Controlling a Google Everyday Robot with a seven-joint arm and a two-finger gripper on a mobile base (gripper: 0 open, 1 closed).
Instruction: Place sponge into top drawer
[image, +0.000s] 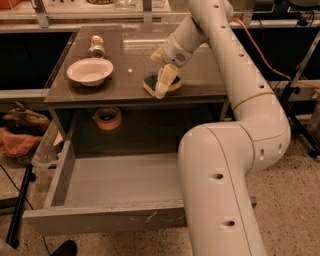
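1. The gripper (161, 91) is pointing down at the near edge of the table (210, 75), right of the middle, and is open at the sponge (149, 81), starting to close.
2. The gripper is not clamping the sponge yet.
3. The sponge is lying flat on the tabletop with its dark green side up and its yellow foam showing along the near-left edge. The gripper is covering its middle.
4. The arm (235, 150) is reaching in from the near right, rising high and bending back down to the table.
5. The top drawer (120, 182) is standing pulled out below the tabletop, toward the near side. Its grey floor is showing, and its front panel is carrying pale scratch marks.
6. The sponge is sitting above and beyond the drawer, not in it.
7. A white bowl (90, 71) is sitting on the left part of the table, well apart from the sponge.
8. A can (97, 46) is lying on its side just beyond the bowl.
9. A roll of tape (107, 118) is resting on the shelf under the tabletop, behind the open drawer.
10. A clear plastic bin (47, 145) is standing on the floor just left of the drawer.
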